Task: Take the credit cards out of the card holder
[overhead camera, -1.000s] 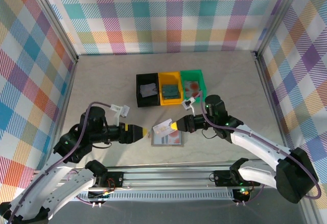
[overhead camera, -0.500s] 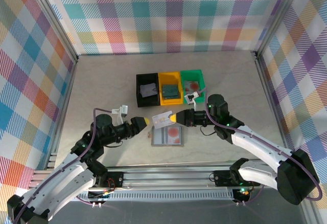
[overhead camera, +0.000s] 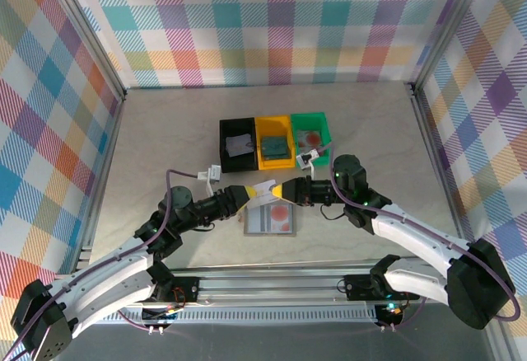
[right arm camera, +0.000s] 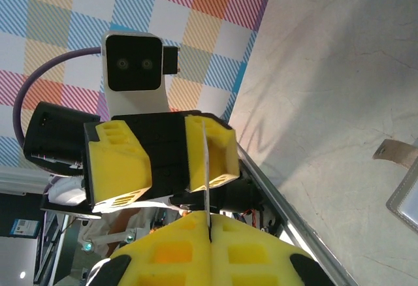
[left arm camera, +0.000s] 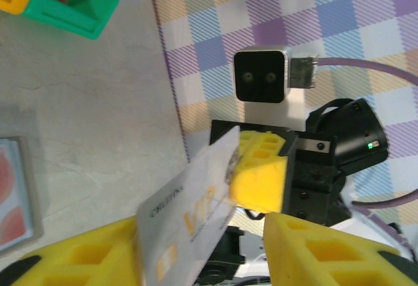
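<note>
A whitish-grey credit card with gold "VIP" lettering hangs in the air above the open card holder. The right gripper is clamped tight on one end. The left gripper straddles the other end, its jaws half apart.

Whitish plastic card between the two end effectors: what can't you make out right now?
- Whitish plastic card: left wrist view, print blurred, lower corner cut off by the frame's edge.
- Same card, right wrist view: edge-on, faces hidden.
- Flat grey folding card holder: top view, too small to tell whether its pockets hold more cards; left wrist view, cut off by left edge.
</note>
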Controlling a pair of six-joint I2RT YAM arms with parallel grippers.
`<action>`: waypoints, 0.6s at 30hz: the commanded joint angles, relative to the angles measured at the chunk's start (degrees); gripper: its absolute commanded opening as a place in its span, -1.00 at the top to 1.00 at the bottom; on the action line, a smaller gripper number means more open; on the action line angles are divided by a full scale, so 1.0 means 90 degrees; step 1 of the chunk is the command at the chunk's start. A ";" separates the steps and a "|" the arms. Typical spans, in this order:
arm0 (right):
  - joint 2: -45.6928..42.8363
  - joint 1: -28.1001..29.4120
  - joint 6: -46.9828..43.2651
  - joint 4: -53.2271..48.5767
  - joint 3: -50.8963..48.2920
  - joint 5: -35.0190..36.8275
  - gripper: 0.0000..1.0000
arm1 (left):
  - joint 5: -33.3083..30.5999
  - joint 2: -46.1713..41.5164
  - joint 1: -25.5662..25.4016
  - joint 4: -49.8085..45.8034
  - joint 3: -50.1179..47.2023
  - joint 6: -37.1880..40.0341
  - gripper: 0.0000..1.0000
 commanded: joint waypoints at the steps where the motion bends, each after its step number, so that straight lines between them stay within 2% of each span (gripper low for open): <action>1: 0.0033 0.0071 0.0107 0.0316 0.0021 0.0087 1.00 | -0.0101 -0.0048 -0.0077 0.0644 -0.0101 -0.0057 0.18; 5: 0.0062 0.0122 0.0176 0.0350 0.0036 0.0145 1.00 | -0.0128 -0.0120 -0.0105 0.0665 -0.0159 -0.0068 0.43; 9: 0.0072 0.0133 0.0225 0.0348 0.0042 0.0195 1.00 | -0.0149 -0.0149 -0.0111 0.0638 -0.0174 -0.0077 0.58; 13: 0.0092 0.0157 0.0220 0.0291 0.0090 0.0161 1.00 | -0.0178 -0.0144 -0.0108 0.0496 -0.0128 -0.0007 1.00; 18: -0.0027 0.0162 -0.0067 -0.0378 0.0269 0.0264 1.00 | -0.0242 -0.0115 -0.0092 -0.0298 0.0246 0.0403 1.00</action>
